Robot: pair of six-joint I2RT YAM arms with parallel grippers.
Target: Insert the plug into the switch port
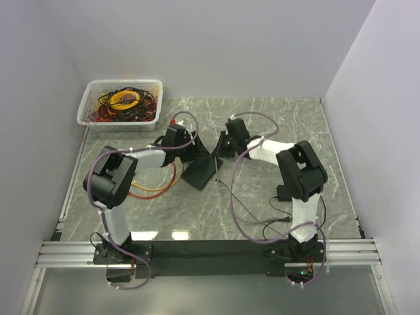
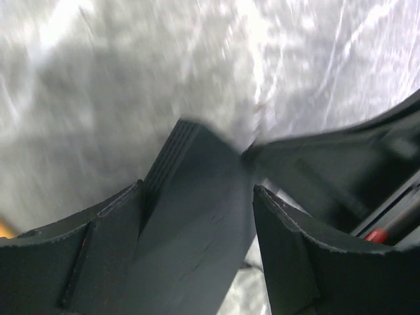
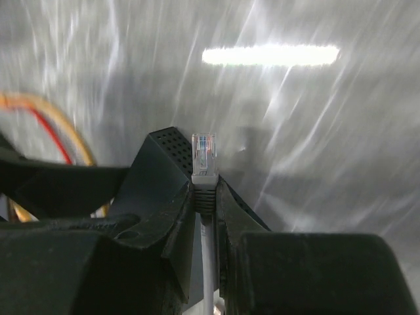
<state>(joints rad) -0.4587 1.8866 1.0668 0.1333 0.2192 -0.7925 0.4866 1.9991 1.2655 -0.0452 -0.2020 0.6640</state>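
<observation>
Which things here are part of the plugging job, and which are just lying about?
In the job:
- switch, held in the left gripper
- plug, held in the right gripper

Lying about:
- tub of cables
- orange and red cables

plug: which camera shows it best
Right wrist: the plug sits sharp and close, pinched in the right tool. Top external is too far to make it out; left wrist shows the switch, no plug.
</observation>
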